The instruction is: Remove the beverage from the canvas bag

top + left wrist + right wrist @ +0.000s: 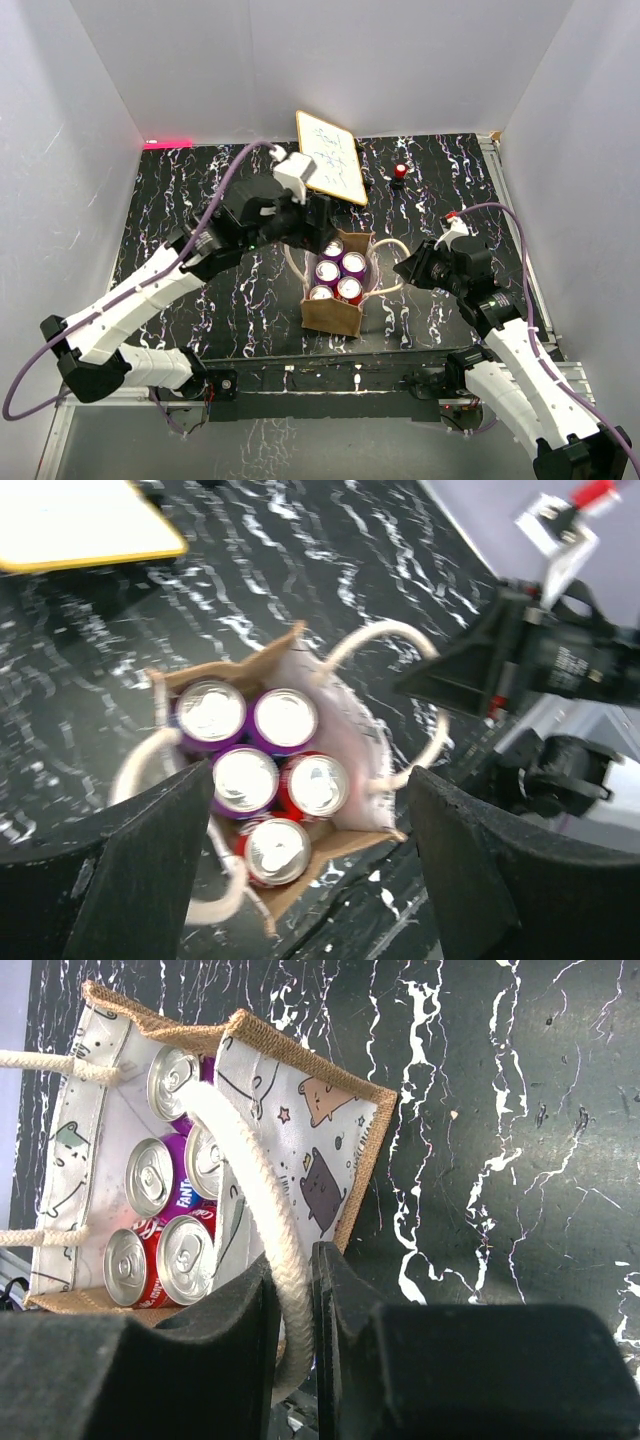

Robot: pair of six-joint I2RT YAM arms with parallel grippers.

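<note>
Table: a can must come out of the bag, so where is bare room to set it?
Bare: far left, between the left arm and wall; far right, beyond the red object. Crowded: around the canvas bag, left claw above, right claw pinching its handle.

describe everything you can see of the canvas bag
The canvas bag stands upright and open on the black marbled table. It is tan-brown and burlap-like outside, with white panels printed with cartoon cats. It has two cream rope handles, and the right gripper is shut on one handle. Five cans stand inside, three purple and two red.
</note>
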